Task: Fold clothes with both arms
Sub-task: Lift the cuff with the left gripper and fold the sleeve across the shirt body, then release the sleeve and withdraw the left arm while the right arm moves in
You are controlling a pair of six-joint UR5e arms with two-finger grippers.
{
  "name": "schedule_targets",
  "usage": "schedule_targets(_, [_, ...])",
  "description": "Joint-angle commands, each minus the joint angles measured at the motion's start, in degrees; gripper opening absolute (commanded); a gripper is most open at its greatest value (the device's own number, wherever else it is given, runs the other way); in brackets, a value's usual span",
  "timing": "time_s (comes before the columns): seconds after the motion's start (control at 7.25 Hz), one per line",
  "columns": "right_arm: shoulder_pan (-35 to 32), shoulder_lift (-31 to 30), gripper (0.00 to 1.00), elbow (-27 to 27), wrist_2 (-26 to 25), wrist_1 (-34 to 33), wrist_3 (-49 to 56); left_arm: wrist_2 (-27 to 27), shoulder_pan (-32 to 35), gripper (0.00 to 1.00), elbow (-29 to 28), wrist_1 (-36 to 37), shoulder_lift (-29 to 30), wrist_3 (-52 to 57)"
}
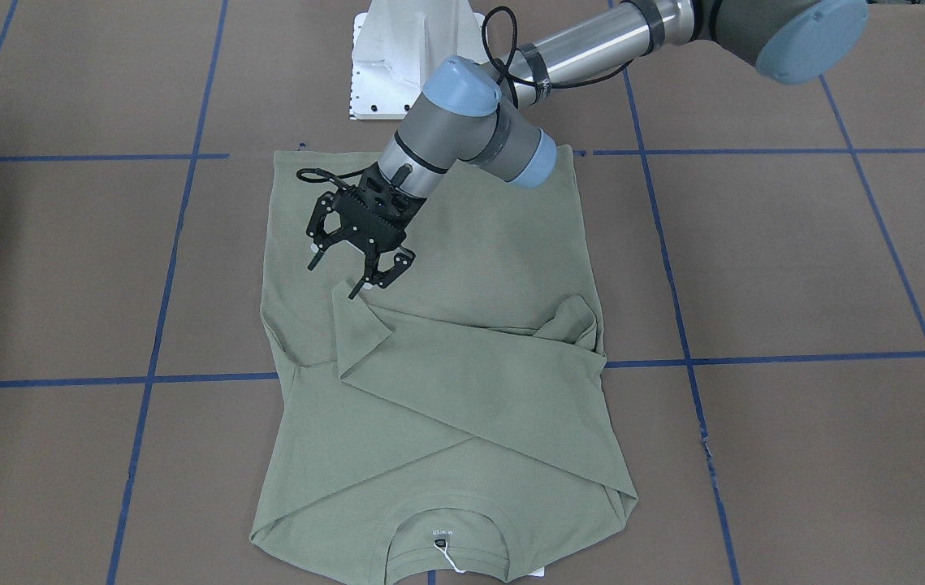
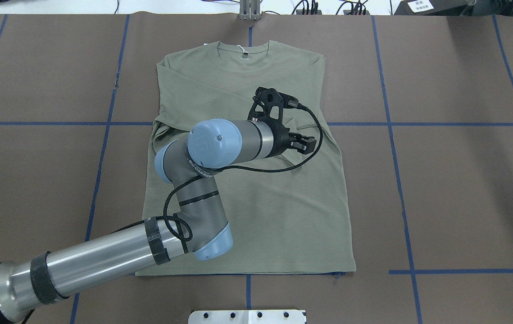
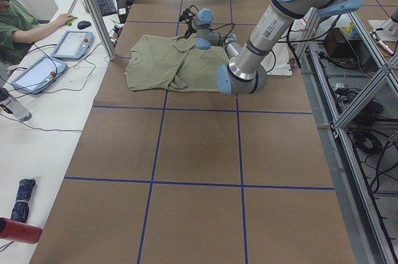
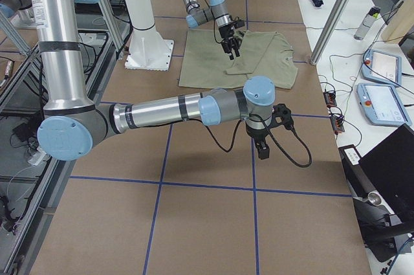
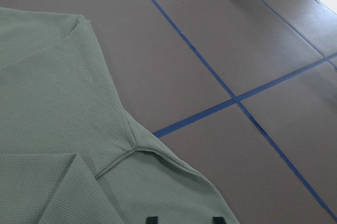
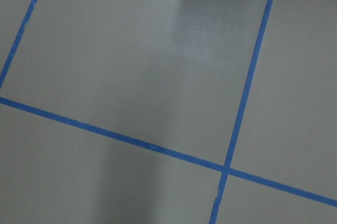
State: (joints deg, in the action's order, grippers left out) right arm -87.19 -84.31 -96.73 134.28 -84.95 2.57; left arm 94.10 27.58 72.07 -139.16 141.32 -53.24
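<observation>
Nearest, at the robot's right end of the table (image 4: 207, 223), the right arm (image 4: 162, 110) is stretched out low over bare brown board, well apart from the shirt (image 2: 261, 211); the right gripper (image 4: 263, 152) is pointed down there, and whether its fingers are spread or pressed together cannot be told; only blue tape lines (image 6: 158, 147) are caught by its wrist camera. Farther along, the sage-green shirt is laid flat mid-table, its hem (image 2: 247, 271) turned toward the white pedestal base (image 1: 397, 65); both sleeves are folded in and crossed over the chest. The left arm (image 2: 103, 261) is reached across the cloth, and the left gripper (image 1: 338, 278) is hung just above one cuff (image 1: 360, 313) on the shirt's right side; its jaws are spread wide and nothing is gripped; one fingertip is seen right at the cuff's corner, though contact cannot be judged. The other cuff (image 1: 572, 317) is bunched at the opposite edge. Farthest from the robot, the ribbed collar (image 1: 397, 540) is shown with its neck label (image 1: 439, 532) and white tag string (image 1: 447, 558).
</observation>
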Motion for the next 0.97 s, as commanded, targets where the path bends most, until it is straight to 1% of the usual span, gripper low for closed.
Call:
schedule_targets(0.0, [3.14,2.90,0.98,0.05,0.19,5.21,-1.07,5.92,6.41,1.00,6.36,15.93,-3.12,1.37])
schedule_targets(0.14, [6.47,4.75,0.99,-0.47,0.19,5.75,-8.56,6.62,9.92,1.00,13.11,24.55,-6.98,10.87])
schedule_targets(0.28, [11.29,6.16,0.99,-1.69,-0.59,7.59,-18.38,8.54,13.26,1.00,20.84,31.34,-12.41,16.36])
schedule_targets(0.41, [16.30,10.00,0.99,-2.40,-3.30,8.04,-28.05,11.17,17.21,1.00,26.22,33.32,-16.91,22.41])
schedule_targets(0.55, [23.39,13.26,0.99,-3.80,-10.20,7.87,-37.02,14.94,21.07,1.00,29.76,33.17,-21.56,26.74])
schedule_targets(0.69, [29.73,17.21,0.99,-3.82,-16.27,7.00,-44.24,17.76,24.16,1.00,31.36,32.47,-25.35,29.39])
schedule_targets(0.83, [35.71,20.38,0.98,-3.73,-22.16,4.99,-49.88,17.88,25.76,1.00,33.11,32.29,-28.35,30.29])
